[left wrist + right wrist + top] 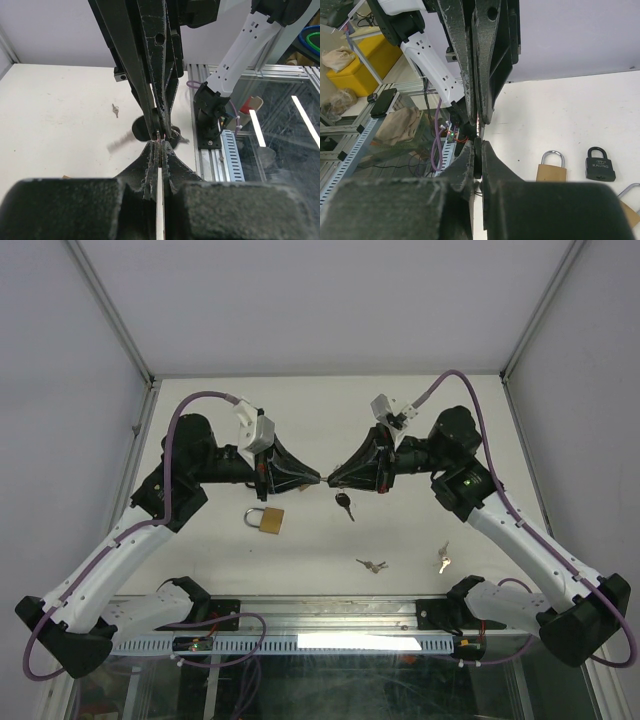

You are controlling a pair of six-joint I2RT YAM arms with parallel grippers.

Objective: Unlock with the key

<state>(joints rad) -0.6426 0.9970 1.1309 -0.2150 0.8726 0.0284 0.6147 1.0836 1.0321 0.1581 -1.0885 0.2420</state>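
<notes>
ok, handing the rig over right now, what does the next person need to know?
Left gripper: shut on the key bunch, which dangles in the air.
Right gripper: shut, tip to tip with the left, apparently on the same bunch.
Brass padlock and black padlock lie side by side on the table, shackles closed.
Done: keys lifted. Left: insert key, turn.

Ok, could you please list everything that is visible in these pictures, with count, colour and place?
brass padlocks: two, gold, on table by left arm
black padlock: one, black, beside the brass padlocks, right wrist view
black-headed key: one, black, just below the claw tips
small keys: two, silvery, table's near side
table: one, white
left claw: one, black, shut, tip to tip with the other
right claw: one, black, shut
</notes>
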